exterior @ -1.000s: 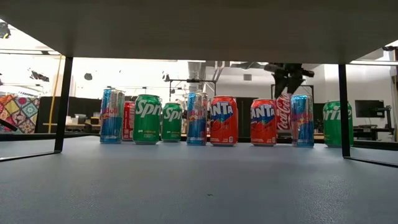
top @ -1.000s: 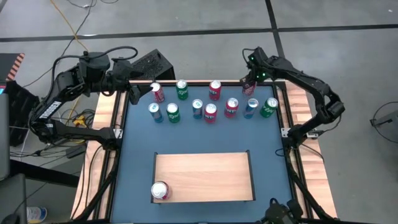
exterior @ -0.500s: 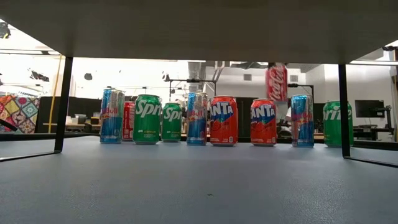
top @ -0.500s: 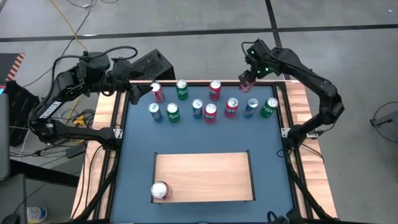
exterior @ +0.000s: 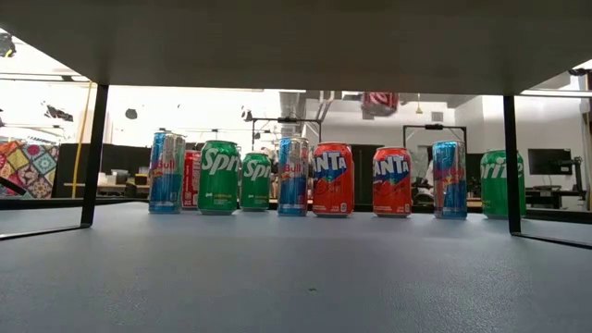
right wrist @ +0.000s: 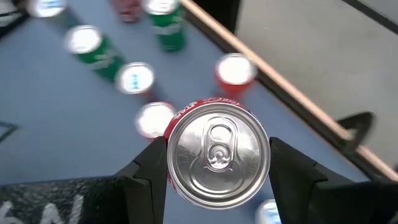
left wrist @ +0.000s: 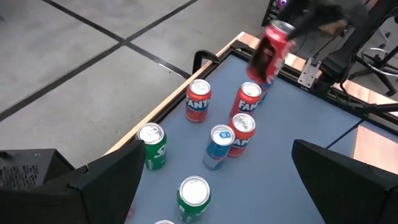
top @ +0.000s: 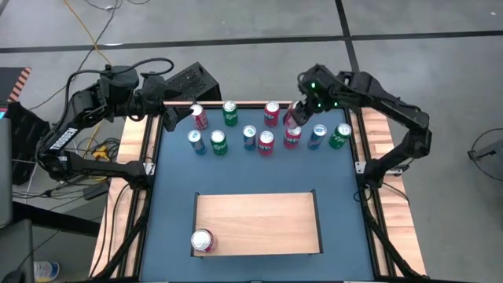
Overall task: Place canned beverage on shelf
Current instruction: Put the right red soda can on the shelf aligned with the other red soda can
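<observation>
While the left gripper (top: 169, 118) waits with its fingers spread wide at the far left corner of the blue table (top: 259, 173), the right gripper (top: 292, 118) holds a red Coca-Cola can (top: 291, 119) clamped between its two dark fingers, lifted clear of the table above the far row of cans. In the right wrist view the silver lid and pull tab of the red Coca-Cola can (right wrist: 217, 155) fill the space between the fingers, which press on opposite sides of its wall. The left wrist view shows it tilted in the air over two red Fanta cans (left wrist: 247, 99) and a slim blue can (left wrist: 219, 147). From table height only its lower end (exterior: 380, 102) shows, hanging above the standing row of green Sprite cans (exterior: 218, 177), red Fanta cans and slim blue cans. The pale tan rectangular wooden shelf board (top: 259, 224) lies flat on the near half of the table, well apart from the lifted can, and a second red can (top: 203, 241) stands on the board's near left corner.
</observation>
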